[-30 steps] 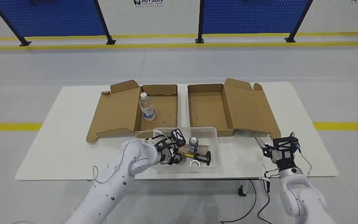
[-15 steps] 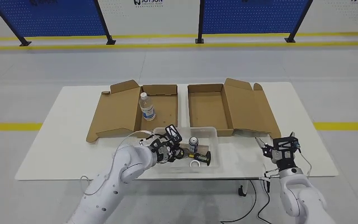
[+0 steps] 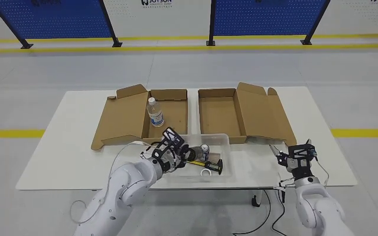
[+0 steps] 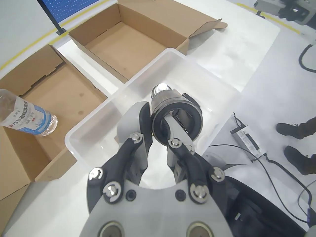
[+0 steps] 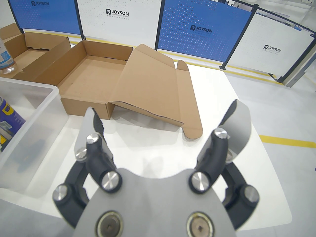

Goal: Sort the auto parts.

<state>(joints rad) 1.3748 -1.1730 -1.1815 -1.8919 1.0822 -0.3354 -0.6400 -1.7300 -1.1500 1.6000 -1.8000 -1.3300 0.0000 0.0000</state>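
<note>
Left pincer [image 4: 159, 120] is rising out of the clear bin [image 4: 187, 60] and backing off toward the bottle-side cardboard box [image 3: 168, 115]. Metal ring part [image 4: 176, 110] is travelling with it, pinched with one finger through the bore and one outside. Spray can [image 3: 205, 151] and black-yellow tool [image 3: 211, 166] are dropping farther away ahead of the pincer, box edge is getting closer behind it. The left forearm is swinging outward along the bench [image 3: 65, 153] front.
</note>
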